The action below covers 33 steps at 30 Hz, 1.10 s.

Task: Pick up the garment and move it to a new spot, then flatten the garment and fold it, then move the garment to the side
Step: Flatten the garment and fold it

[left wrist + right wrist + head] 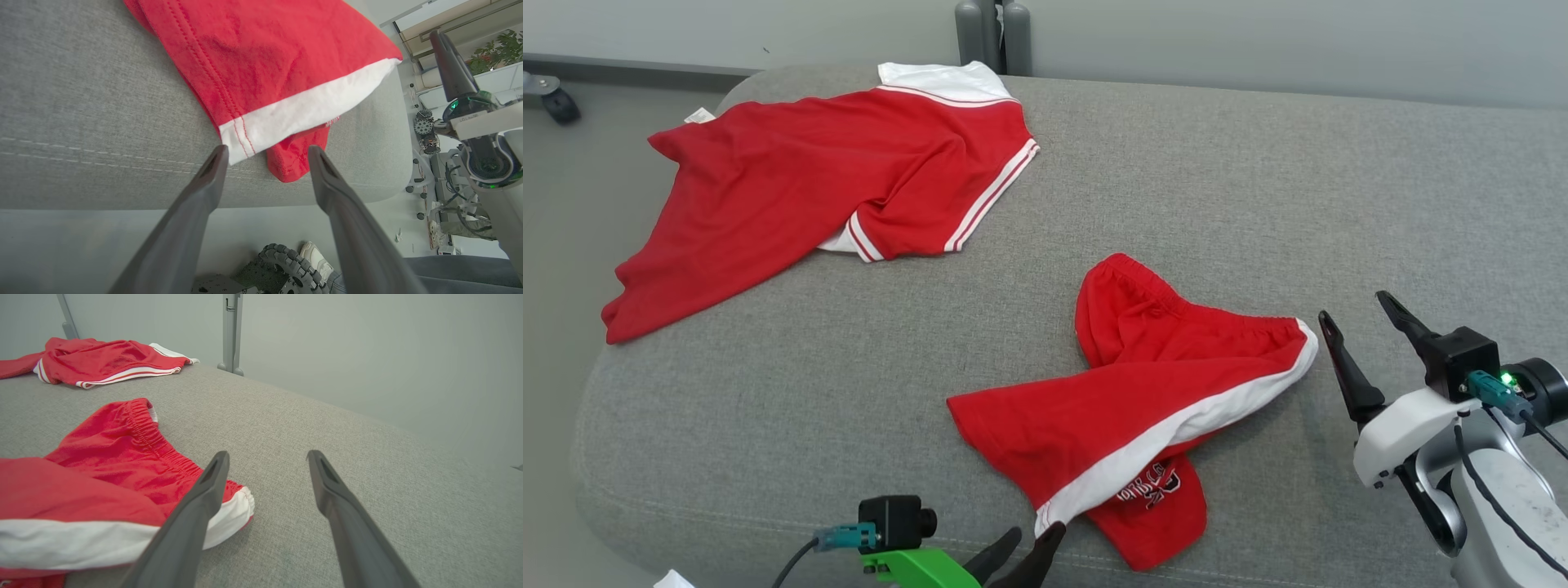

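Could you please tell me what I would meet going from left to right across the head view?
caster wheel → red shirt → red shorts → right gripper

I've got open cushion [1258, 188] to the right of and behind the shorts [1143, 400], passable for either arm. Shirt [833, 180] blocks the far-left corner. Bare strip between shirt and shorts. Right gripper [1356, 305] is just beside the waistband, left gripper [1036, 532] at the hem corner. Grey posts [994, 33] stand behind the far edge.
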### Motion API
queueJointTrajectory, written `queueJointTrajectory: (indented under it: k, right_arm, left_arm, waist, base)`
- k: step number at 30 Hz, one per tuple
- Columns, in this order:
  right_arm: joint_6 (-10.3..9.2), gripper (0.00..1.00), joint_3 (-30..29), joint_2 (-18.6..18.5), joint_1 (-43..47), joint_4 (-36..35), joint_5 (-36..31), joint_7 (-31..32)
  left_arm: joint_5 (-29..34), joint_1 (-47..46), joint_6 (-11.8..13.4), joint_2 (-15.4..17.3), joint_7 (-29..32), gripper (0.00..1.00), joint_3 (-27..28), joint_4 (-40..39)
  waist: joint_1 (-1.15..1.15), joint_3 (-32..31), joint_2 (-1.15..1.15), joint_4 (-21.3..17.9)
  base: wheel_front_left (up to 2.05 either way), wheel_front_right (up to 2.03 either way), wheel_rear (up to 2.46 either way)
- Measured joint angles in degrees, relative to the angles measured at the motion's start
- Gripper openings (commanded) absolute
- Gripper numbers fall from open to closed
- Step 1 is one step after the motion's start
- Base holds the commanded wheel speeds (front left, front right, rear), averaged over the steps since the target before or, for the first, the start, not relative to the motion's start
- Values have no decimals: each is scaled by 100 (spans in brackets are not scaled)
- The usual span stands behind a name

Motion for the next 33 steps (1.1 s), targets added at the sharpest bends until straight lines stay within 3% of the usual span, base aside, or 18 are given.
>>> queueJointTrajectory:
  k: [12,19,26,33]
  right_arm:
    - [44,100,111,18,-213,58,1,9]
    - [83,100,131,20,-337,124,4,16]
    - [83,100,97,48,-337,222,22,-7]
    - [83,100,55,83,-337,299,120,-44]
  left_arm:
    - [-349,9,10,-27,249,100,189,29]
    - [421,-290,-51,305,252,100,-70,24]
    - [765,-378,-200,331,227,100,-345,-12]
    - [1424,-604,-123,439,45,100,-460,7]
  waist:
    - [0,241,0,-20]
    - [0,359,0,-128]
    - [0,411,0,-196]
    - [0,453,0,-238]
  base:
    - [0,0,0]
    - [0,0,0]
    - [0,0,0]
    - [0,0,0]
